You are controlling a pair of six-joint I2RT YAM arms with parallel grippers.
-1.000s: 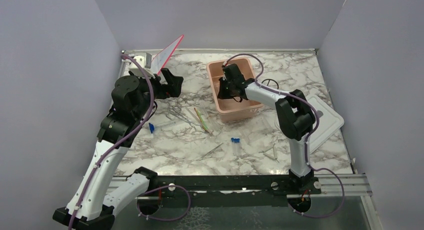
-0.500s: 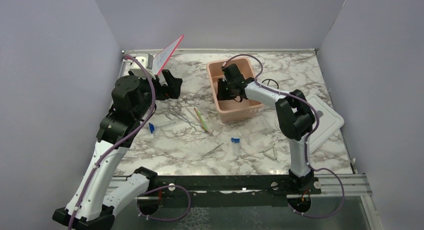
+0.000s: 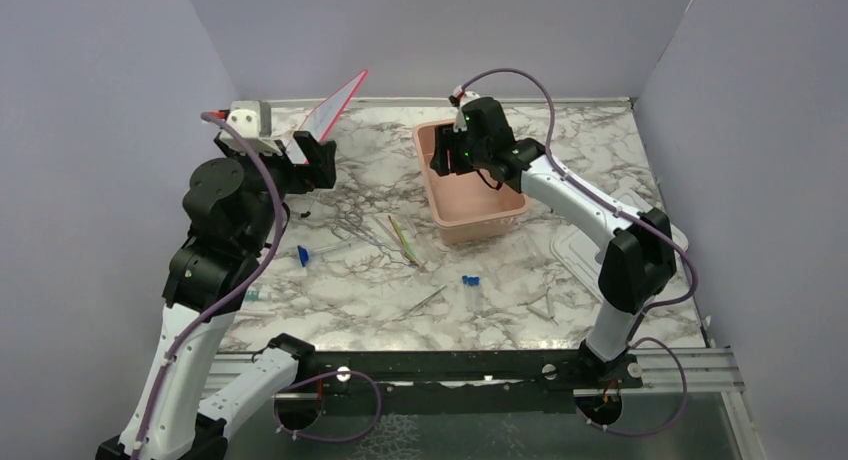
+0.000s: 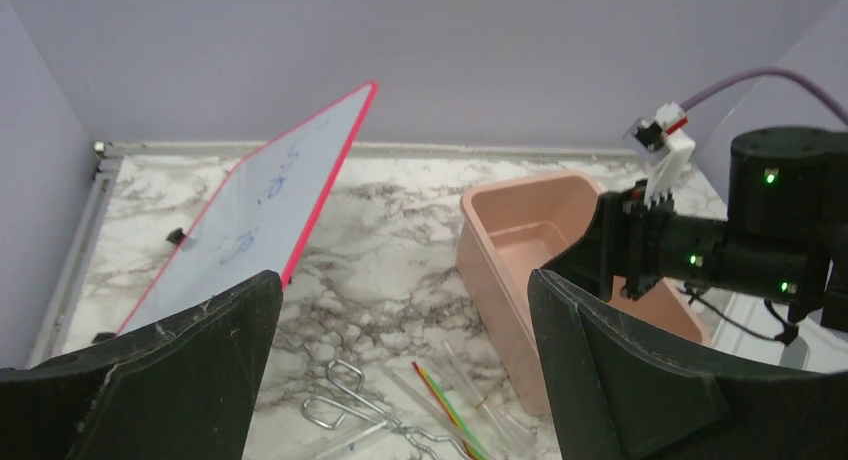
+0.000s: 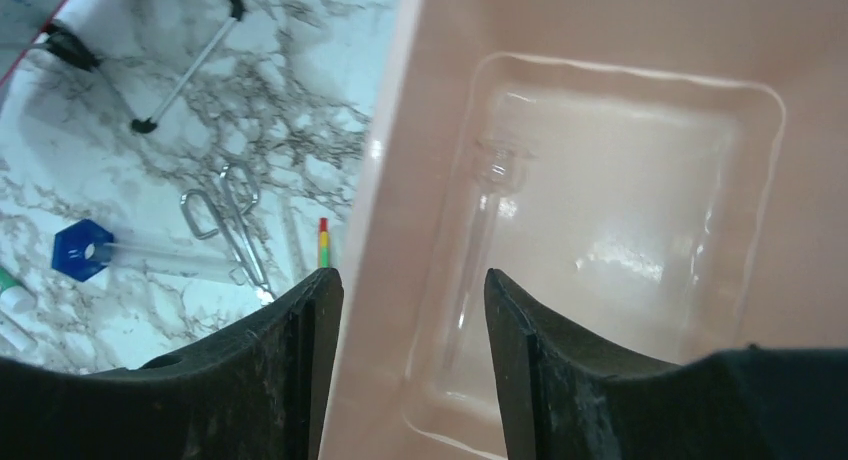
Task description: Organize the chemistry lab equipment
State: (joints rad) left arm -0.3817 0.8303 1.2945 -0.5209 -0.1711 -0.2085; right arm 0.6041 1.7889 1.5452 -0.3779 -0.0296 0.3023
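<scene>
By the left edge of the desk (image 3: 380,280) the left pincer (image 3: 315,166) hangs in the air. Its wrist view shows its fingers (image 4: 160,380) spread wide with nothing between them. Just behind it the red-edged panel (image 3: 336,104) leans toward the far-left corner.

Most of the equipment lies loose in the middle of the desk. There is a blue-capped tube (image 3: 305,255), the metal tweezers (image 3: 350,223) and the green-yellow stick (image 3: 403,236). Nearer the front edge lie a thin clear pipette (image 3: 427,300) and two short blue-capped tubes (image 3: 468,283).

Right of these, toward the far edge, stands the pink tub (image 3: 478,212). The right pincer (image 3: 448,156) hovers over it, and its wrist camera shows its fingers (image 5: 300,380) apart and empty. The white lid (image 3: 578,252) lies by the right edge, partly hidden by the right arm.

As I judge it, the job is barely begun. One clear pipette (image 5: 480,225) rests on the tub floor, and everything else is yet to be gathered.

Only the right wrist view shows that pipette; from above, the arm and glare hide the tub's floor. That view also catches the tweezers (image 5: 235,225) and the tube's blue cap (image 5: 85,250) beside the tub wall. The left wrist view alone shows faint writing on the panel (image 4: 250,210). It looks across the tweezers (image 4: 345,408) and stick (image 4: 447,402) to the tub (image 4: 500,270). The items near the front edge appear only from overhead.
</scene>
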